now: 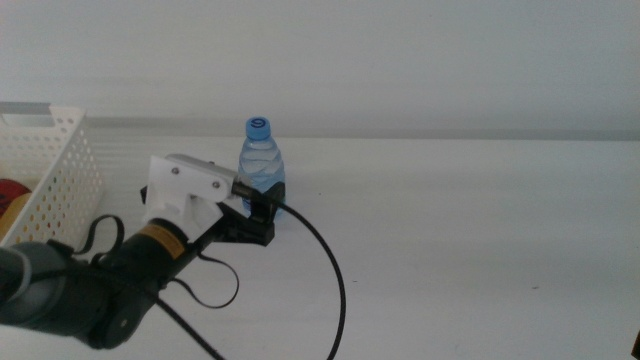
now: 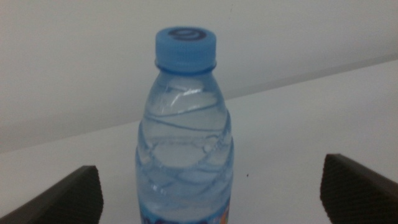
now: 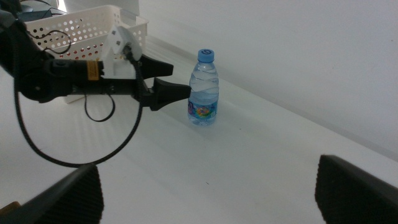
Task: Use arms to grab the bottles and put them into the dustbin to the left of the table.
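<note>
A small clear water bottle with a blue cap stands upright on the white table, left of centre. My left gripper reaches in from the lower left and is open, its jaws just short of the bottle. In the left wrist view the bottle fills the middle between the two spread jaws of the left gripper. The right wrist view shows the bottle and the left gripper from afar. My right gripper hangs open and empty, well short of them.
The white perforated dustbin stands at the table's left edge, also seen in the right wrist view. Something red and orange lies inside it. A black cable loops from the left arm over the table.
</note>
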You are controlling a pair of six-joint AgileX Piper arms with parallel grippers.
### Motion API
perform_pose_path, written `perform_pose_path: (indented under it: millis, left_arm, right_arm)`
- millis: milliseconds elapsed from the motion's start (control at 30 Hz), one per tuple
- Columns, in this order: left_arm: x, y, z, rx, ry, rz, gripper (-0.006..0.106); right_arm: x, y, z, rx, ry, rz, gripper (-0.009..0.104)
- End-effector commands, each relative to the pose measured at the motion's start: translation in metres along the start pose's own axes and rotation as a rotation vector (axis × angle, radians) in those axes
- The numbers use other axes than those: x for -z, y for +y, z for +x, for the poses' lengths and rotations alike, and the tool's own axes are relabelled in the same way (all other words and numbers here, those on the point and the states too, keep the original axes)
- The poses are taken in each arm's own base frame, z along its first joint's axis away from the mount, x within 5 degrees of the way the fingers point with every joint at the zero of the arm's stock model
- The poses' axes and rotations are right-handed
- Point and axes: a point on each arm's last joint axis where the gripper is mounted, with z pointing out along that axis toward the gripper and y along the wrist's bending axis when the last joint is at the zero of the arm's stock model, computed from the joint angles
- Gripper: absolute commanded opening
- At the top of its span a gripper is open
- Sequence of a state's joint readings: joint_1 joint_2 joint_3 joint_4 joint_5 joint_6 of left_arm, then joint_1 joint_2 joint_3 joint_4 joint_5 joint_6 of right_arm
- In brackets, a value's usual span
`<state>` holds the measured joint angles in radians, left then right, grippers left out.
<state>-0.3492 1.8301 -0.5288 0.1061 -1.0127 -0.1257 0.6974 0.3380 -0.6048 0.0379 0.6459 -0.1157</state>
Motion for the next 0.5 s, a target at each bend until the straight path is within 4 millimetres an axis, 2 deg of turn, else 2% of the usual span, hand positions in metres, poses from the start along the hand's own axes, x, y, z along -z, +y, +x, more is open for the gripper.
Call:
perform_pose_path:
  millis: [0,167,467]
  left_arm:
    - [-0.008,0.0,-0.002,0.008,0.002,0.006,0.094]
    - [-0.022,0.002,-0.004,0.003,0.044,-0.003,0.094]
    - [-0.046,0.006,0.004,0.015,0.059,-0.02,0.094]
  right_arm:
    - [0.0,0.0,-0.001,0.006,-0.017,0.001,0.091]
    - [0.0,0.0,-0.001,0.006,-0.017,0.001,0.091]
    - [0.0,0.0,-0.001,0.006,-0.017,0.001,0.091]
